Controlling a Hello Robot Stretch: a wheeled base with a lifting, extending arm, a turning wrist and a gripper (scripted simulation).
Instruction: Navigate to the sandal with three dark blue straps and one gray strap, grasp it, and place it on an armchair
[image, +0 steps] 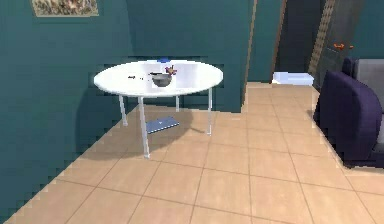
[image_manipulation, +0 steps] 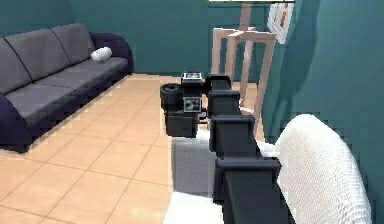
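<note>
Table: round white table (image: 195, 78) on thin legs, by the teal wall (image: 60, 60), forward view's middle
On table: dark bowl (image: 161, 80) plus a few small bits (image: 170, 69) beside it, too small to name
Sandal: flat blue-grey thing (image: 161, 124) on the tile floor (image: 230, 180) under the table, between its legs; straps not resolvable, identity unconfirmed
Forward view's right: dark blue seat (image: 350, 112) at the edge
Arm: dark bar (image_manipulation: 240, 160) rising from the arm side view's bottom edge
Gripper: gripper (image_manipulation: 168, 100) at the bar's far end, tile floor behind; fingers not separable from the dark body; finger spread unreadable; cannot tell whether anything held
Armchair: white armchair (image_manipulation: 320, 165) just right of the arm, arm side view's bottom right
Sofa: dark sofa (image_manipulation: 50, 85) along the arm side view's left, white cushion (image_manipulation: 100, 54) on its far end
Beyond arm: pale wooden frame (image_manipulation: 245, 55) near the teal wall
</note>
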